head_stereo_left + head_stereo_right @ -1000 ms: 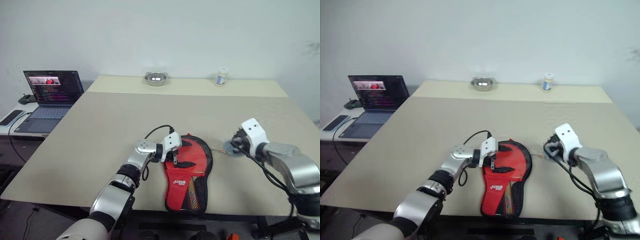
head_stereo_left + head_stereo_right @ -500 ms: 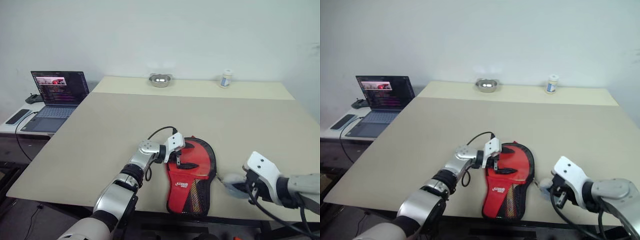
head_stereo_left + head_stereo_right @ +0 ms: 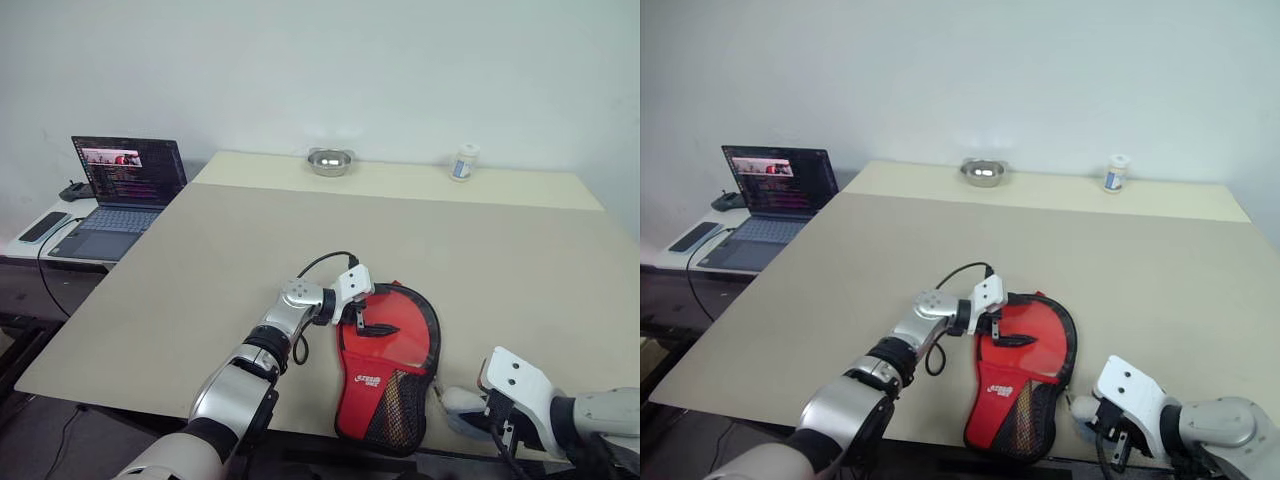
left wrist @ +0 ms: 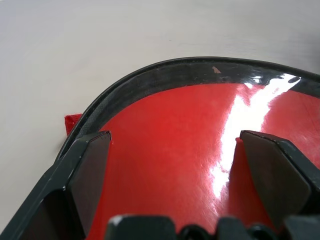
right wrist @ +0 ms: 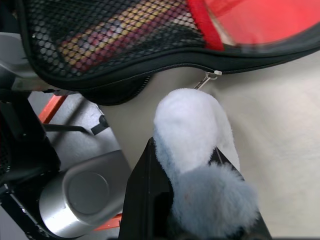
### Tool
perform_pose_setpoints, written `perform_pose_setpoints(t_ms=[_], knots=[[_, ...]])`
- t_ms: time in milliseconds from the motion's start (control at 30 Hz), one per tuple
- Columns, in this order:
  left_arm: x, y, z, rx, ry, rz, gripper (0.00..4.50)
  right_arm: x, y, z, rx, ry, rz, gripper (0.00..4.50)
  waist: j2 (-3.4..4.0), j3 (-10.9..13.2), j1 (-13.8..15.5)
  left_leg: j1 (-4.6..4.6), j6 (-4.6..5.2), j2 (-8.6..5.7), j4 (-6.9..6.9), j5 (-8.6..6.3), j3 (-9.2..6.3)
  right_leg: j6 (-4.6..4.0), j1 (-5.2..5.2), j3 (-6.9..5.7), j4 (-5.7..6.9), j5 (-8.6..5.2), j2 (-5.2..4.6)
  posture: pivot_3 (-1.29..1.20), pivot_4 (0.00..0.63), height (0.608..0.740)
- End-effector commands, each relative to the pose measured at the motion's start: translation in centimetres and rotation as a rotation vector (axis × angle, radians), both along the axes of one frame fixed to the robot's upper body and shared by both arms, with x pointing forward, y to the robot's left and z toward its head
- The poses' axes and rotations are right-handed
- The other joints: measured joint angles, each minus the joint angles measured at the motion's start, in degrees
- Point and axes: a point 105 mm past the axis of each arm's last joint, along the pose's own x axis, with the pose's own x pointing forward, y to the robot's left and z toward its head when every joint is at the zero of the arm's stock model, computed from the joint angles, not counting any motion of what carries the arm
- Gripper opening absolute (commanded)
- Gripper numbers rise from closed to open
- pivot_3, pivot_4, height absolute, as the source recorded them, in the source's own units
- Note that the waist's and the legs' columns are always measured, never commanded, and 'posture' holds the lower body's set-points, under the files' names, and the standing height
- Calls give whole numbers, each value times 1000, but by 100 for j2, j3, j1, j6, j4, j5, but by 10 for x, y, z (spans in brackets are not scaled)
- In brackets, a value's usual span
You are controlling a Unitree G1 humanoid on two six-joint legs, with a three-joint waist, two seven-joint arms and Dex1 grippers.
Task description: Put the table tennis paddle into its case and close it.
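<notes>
While one case (image 3: pixel 388 368) lies red side up near the front edge of the worktop (image 3: pixel 300 240), one paddle is tucked inside it, so only its striped handle (image 5: pixel 120 30) can be made out through the black mesh pocket. Two claws are counted. The left claw (image 3: pixel 362 322) is spread wide, fingers (image 4: pixel 87 170) resting on the glossy red face of the case. The right claw (image 5: pixel 200 200) is closed on a fluffy white-and-grey pompom (image 5: pixel 192 150) tied to the zip pull (image 5: pixel 206 79), just beside the case's handle end. Further back, one metal bowl (image 3: pixel 330 161) and one small white bottle (image 3: pixel 463 162) are seen; one laptop (image 3: pixel 115 195) sits off to the left. The bottle's label can't be read.
</notes>
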Motion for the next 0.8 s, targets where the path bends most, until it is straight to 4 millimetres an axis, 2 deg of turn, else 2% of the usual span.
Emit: perform_pose_setpoints(t_ms=[33, 300, 500, 567, 800], knots=[[-29, 30, -73, 256, 190, 11, 4500, -36, 18, -4, 77, 181, 135, 189, 0, 0, -5, 21, -3, -5, -5, -3, -5, 1, 11, -5, 1, -10, -9, 0, 150, 740], [-30, 27, -73, 268, 175, 1, 4500, -64, 24, 3, 136, 323, 223, 189, -8, -11, 54, 22, -2, -42, -7, -53, -39, 32, 41, -46, 2, -61, -46, 0, 150, 740], [-28, 27, -72, 276, 165, 1, 4500, -79, 31, 4, 184, 389, 240, 187, -14, -10, 49, 29, 10, -44, -1, -87, -60, 31, 110, -72, -33, -66, -52, 0, 150, 740], [-28, 27, -72, 279, 161, 1, 4500, -81, 32, 5, 189, 395, 241, 187, -11, -8, 39, 33, 10, -39, -1, -87, -79, 53, 116, -89, -66, -81, -50, 0, 150, 740], [-27, 26, -71, 282, 154, 3, 4500, -70, 32, 11, 172, 336, 209, 187, -8, -8, 36, 39, 7, -37, -2, -88, -100, 34, 117, -100, -73, -89, -57, 0, 150, 740]])
